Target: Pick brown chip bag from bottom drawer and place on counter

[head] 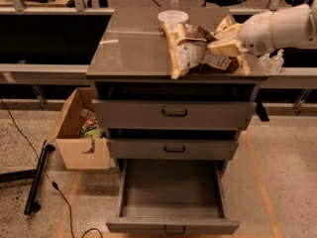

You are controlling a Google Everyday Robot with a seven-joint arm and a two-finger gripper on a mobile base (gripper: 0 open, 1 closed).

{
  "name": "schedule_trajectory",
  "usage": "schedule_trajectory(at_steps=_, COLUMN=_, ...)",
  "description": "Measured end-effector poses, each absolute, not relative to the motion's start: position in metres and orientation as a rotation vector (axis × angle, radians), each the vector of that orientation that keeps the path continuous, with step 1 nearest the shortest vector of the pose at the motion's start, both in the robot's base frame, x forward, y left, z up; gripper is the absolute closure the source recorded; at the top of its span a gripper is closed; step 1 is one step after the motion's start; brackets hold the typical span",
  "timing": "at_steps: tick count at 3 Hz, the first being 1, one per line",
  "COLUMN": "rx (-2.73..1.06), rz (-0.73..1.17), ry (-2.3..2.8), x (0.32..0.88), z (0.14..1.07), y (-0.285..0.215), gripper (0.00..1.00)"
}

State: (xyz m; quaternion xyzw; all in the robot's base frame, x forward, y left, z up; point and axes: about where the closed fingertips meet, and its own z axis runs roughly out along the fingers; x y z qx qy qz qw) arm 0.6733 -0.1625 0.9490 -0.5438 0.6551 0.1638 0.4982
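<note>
The claw (224, 46) clamped the brown chip bag (190, 53) (crumpled, hanging askew) over the worktop (131, 51), toward its 3 o'clock side, just at 6 o'clock of a white bowl (173, 17). The bottom drawer (171, 190) stood pulled out.

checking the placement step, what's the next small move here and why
Probably lower the claw a little. It grips the bag over the counter, tilted rather than lying flat, and the bottom drawer is open and empty, so only setting it down remains.
</note>
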Motion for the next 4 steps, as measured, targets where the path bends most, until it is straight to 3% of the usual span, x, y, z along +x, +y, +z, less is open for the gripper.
schedule_trajectory(at_steps=1, rx=-1.325, rz=0.364, ry=1.568, x=0.714, z=0.952, y=-0.135, gripper=1.00)
schedule_trajectory(at_steps=2, rx=-1.366, rz=0.350, ry=1.557, x=0.743, z=0.948, y=-0.108, gripper=0.86)
schedule_trajectory(at_steps=4, rx=-1.399, rz=0.340, ry=1.533, x=0.774, z=0.941, y=-0.080, gripper=0.39)
